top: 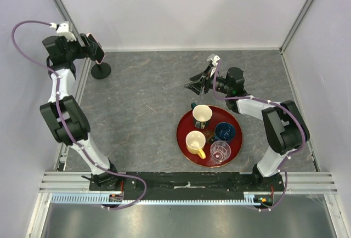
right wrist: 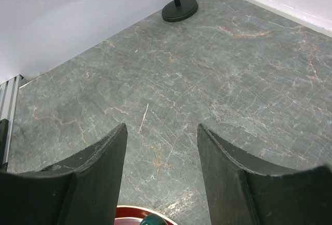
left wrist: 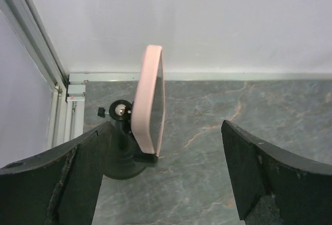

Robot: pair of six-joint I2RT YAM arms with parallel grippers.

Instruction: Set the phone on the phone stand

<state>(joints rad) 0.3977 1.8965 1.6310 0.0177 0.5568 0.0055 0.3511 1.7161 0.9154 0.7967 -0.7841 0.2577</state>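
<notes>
The phone, pink-rimmed and seen edge-on, stands tilted in the small clamp of the black phone stand at the table's far left corner. My left gripper is open, and the phone sits ahead of its fingers, touching neither. In the top view the phone is above the stand's round base, right beside my left gripper. My right gripper is open and empty over the bare table. It also shows in the top view, just behind the tray. The stand is far ahead in the right wrist view.
A red round tray at front right holds a dark green cup with a cream inside, a pale yellow cup, a blue cup and a clear glass. Walls and metal frame posts close in the far left corner next to the stand.
</notes>
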